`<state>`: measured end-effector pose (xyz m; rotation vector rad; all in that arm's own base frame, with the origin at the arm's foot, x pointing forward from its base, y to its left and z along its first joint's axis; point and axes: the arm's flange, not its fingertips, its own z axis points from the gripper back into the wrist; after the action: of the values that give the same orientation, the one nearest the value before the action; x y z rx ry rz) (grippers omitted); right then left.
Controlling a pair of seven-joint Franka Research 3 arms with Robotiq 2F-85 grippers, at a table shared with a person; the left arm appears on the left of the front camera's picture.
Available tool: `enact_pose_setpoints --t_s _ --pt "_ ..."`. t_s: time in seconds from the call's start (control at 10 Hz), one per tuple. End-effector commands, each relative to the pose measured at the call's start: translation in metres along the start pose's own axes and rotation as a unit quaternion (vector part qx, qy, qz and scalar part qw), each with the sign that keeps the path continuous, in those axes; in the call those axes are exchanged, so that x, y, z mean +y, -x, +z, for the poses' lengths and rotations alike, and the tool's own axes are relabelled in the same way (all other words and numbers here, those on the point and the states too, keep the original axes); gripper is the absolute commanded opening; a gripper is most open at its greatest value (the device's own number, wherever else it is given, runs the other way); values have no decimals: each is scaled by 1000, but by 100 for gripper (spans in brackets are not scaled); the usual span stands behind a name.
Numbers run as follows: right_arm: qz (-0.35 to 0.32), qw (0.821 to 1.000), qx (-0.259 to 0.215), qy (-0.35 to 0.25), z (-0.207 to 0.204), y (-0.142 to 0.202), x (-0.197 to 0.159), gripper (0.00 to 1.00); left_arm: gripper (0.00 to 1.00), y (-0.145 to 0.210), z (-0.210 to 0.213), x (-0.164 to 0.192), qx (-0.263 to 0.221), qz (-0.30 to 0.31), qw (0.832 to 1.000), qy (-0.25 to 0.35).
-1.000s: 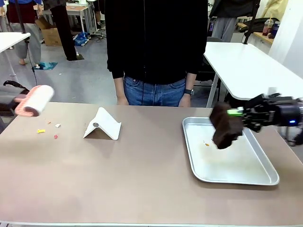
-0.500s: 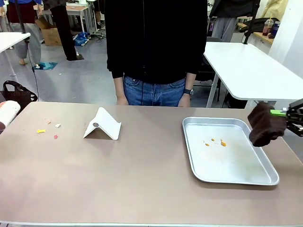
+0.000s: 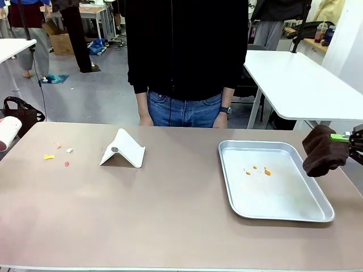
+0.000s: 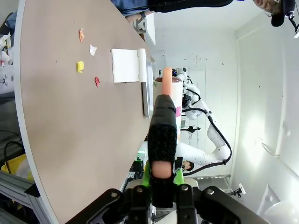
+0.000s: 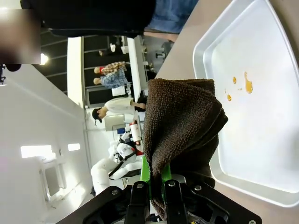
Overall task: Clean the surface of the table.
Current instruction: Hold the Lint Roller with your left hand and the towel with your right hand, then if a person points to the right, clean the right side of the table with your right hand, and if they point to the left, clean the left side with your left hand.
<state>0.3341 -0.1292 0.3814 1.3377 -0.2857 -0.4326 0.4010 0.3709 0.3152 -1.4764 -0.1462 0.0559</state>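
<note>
The beige-brown table (image 3: 170,215) carries a few small crumbs (image 3: 57,153) near its far left corner. In the front view, at the table's right edge, my right gripper (image 3: 343,139) is shut on a bunched dark brown cloth (image 3: 322,156), held just beside the tray. In the right wrist view the cloth (image 5: 180,126) rises from my right gripper (image 5: 156,181). My left gripper (image 4: 162,176) is shut on the black handle of a pink and white roller (image 4: 164,116), held above the table (image 4: 70,130). The roller's end (image 3: 7,132) shows at the picture's left edge.
A silver tray (image 3: 317,212) lies at the right with a few orange bits (image 3: 258,170) in it. A white folded card (image 3: 123,148) stands left of centre. A person stands at the far edge, hands down.
My right gripper has drawn back to the right with the cloth, off the tray, uncovering the orange bits. The roller has moved left to the picture's edge.
</note>
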Motion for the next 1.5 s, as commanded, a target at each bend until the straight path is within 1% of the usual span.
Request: enact_pose_setpoints --t_s 0.0,1.4 --pt "3 1000 2 1 -2 1 4 0 0 3 0 -2 7 -2 1000 -6" --pt "3 1000 2 1 -2 1 4 0 0 3 0 -2 7 -2 1000 -6"
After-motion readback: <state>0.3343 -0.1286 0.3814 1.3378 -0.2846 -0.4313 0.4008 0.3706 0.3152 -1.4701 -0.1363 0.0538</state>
